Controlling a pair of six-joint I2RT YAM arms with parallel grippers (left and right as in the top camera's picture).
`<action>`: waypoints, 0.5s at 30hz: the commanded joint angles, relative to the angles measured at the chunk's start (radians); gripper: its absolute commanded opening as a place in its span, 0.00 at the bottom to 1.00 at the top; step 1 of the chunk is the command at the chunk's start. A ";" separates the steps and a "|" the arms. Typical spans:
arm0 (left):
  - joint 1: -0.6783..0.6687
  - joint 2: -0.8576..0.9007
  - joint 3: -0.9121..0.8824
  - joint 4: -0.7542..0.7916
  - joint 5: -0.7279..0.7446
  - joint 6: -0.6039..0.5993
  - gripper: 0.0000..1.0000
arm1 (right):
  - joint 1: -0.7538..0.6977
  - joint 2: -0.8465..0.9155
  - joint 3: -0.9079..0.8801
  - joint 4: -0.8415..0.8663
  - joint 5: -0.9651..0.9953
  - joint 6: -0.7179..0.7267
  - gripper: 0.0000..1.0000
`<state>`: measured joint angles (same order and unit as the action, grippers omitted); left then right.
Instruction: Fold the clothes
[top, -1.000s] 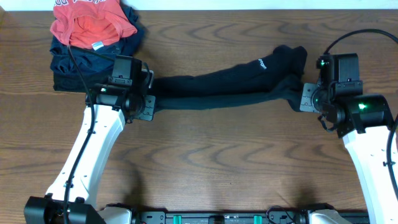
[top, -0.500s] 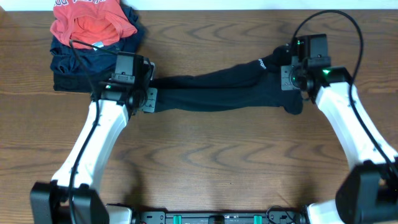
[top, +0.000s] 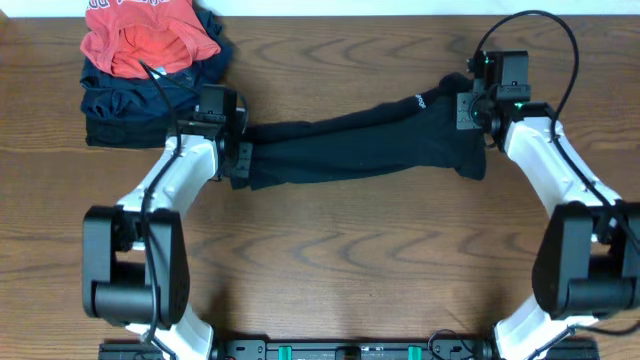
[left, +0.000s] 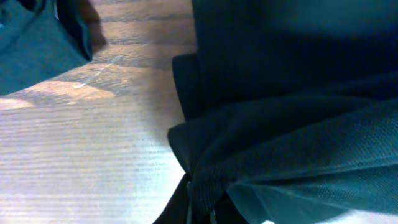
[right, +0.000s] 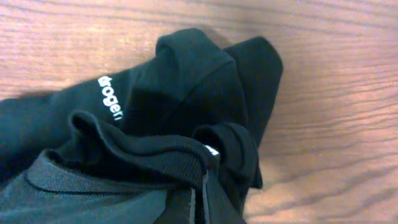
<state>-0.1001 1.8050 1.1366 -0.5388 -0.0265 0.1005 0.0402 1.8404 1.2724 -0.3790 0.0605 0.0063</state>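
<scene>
- Left gripper (top: 238, 160) pinches one end of the black shirt (top: 350, 148).
- Right gripper (top: 462, 108) pinches the other end.
- The shirt stretches between them, bunched lengthwise.

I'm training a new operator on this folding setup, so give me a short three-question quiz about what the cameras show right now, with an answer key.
1. Fill in: the left gripper and right gripper are both ___ on the black shirt.
2. True or false: the black shirt lies neatly folded in a square.
3. What lies on top of the dark navy garments? A) a red-orange shirt B) a white towel C) a grey sock.
Key: 1 shut; 2 false, it is stretched in a long bunched band between the grippers; 3 A.
</scene>
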 joint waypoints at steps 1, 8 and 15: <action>0.010 0.011 -0.014 0.012 -0.015 -0.017 0.06 | -0.009 0.046 0.006 0.016 -0.023 -0.015 0.01; 0.009 0.011 -0.014 0.029 -0.008 -0.017 0.06 | -0.006 0.104 0.006 0.061 -0.043 -0.014 0.01; 0.010 0.011 -0.011 0.021 0.000 -0.016 0.64 | -0.006 0.085 0.045 0.051 -0.045 0.010 0.99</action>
<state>-0.0978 1.8122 1.1351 -0.5156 -0.0269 0.0925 0.0380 1.9327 1.2781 -0.3187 0.0216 0.0040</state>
